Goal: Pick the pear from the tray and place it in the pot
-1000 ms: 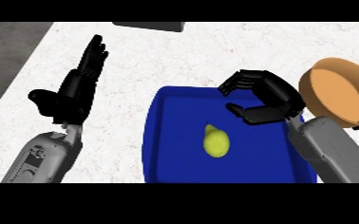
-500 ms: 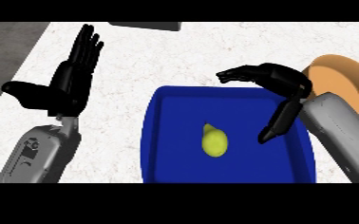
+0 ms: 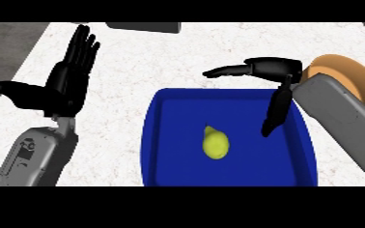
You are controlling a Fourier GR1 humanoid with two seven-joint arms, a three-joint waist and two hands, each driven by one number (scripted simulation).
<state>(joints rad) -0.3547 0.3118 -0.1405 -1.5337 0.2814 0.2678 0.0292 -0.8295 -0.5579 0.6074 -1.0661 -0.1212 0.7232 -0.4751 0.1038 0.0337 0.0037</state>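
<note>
Looking steeply down on a pale counter [image 3: 185, 63]. A blue tray [image 3: 154, 140] sits at lower centre. A yellow pear [image 3: 216, 143] lies on its floor, a little left of the middle, narrow end toward the far side.

The right hand [image 3: 274, 67] hangs above the tray's far right corner, spread wide and holding nothing. Its fingers [image 3: 224, 71] stretch leftward past the far rim, while the thumb [image 3: 274, 113] points down over the tray's right side. The pear lies to the thumb's left, apart from it. The wide spread looks like readying for a grasp, with a gap broad enough to take the fruit.

An orange pot [image 3: 333, 66] shows partly at the right edge, just behind the right wrist, so the carry should be short. The left hand [image 3: 68, 84] rests open, fingers up, at the left over the counter, likely to keep clear of the work.
</note>
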